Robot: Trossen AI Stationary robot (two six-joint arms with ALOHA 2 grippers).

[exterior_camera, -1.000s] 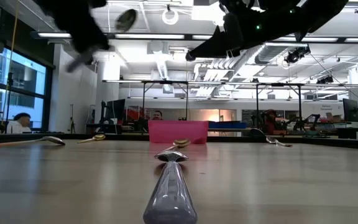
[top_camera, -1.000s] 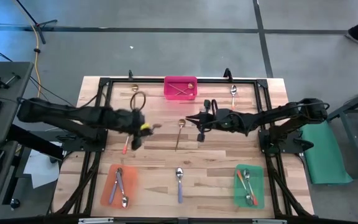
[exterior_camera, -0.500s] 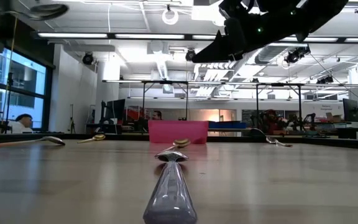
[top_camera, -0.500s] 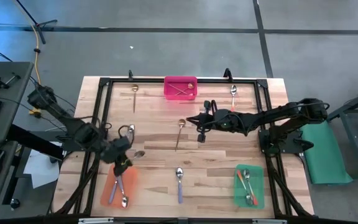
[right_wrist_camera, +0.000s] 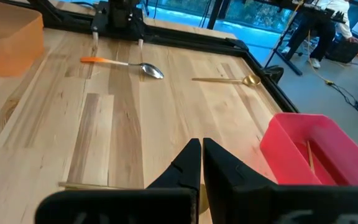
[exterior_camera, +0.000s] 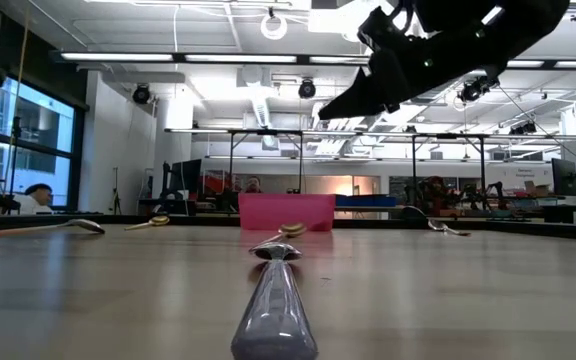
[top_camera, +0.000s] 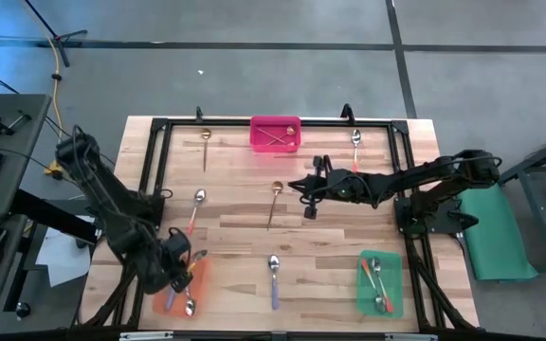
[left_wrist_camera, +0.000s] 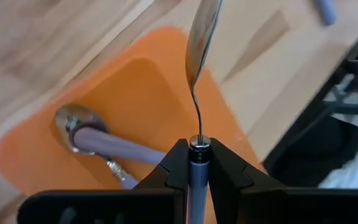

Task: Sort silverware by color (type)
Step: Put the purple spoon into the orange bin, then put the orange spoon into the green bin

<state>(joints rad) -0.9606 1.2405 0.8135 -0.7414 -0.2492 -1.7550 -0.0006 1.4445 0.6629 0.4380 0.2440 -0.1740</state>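
Currently left gripper (left_wrist_camera: 190,163) jaws pinch a purple-handled spoon (left_wrist_camera: 199,56) by its handle near the neck over the orange tray (left_wrist_camera: 129,93), right gripper (right_wrist_camera: 201,160) jaws shut empty mid-desk; thin grip could let it swing and miss the tray.

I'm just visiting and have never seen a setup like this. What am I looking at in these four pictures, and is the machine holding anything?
It is a robot with two dark arms at a wooden table, each ending in a two-finger gripper. One picture looks straight down, one looks level across the tabletop, and two come from cameras on the arms' wrists.

Small spoons lie scattered on the table, with three flat trays: an orange tray, a pink tray and a green tray, all with spoons in them.

The left gripper holds a purple-handled spoon above the orange tray, where a similar spoon already lies. The right gripper hangs shut and empty above mid-table, over a gold spoon.
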